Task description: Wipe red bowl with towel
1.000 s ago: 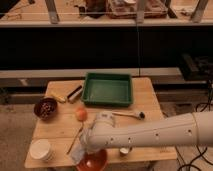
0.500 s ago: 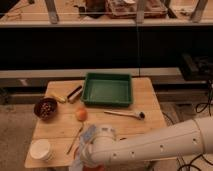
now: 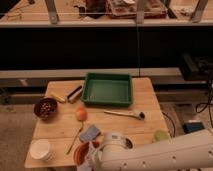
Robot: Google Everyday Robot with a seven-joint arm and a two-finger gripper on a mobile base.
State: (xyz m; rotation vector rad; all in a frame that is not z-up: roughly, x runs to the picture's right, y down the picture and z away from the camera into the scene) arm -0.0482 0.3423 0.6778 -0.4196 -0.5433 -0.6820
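The robot's white arm (image 3: 160, 152) reaches in from the lower right, and the gripper (image 3: 95, 159) sits at the front edge of the wooden table (image 3: 145, 127), right over the red bowl (image 3: 82, 151). Only the bowl's left rim shows (the rest lies under the arm's end). A bluish-grey towel (image 3: 90, 133) lies flat on the table just behind the bowl, apart from the gripper as far as can be seen. A green tray (image 3: 108, 90) stands at the back centre, with a long-handled brush (image 3: 125, 114) in front of it. An orange fruit (image 3: 81, 114) sits left of centre, a dark bowl of nuts (image 3: 45, 108) at the left edge, and a white cup (image 3: 40, 149) at the front left corner.
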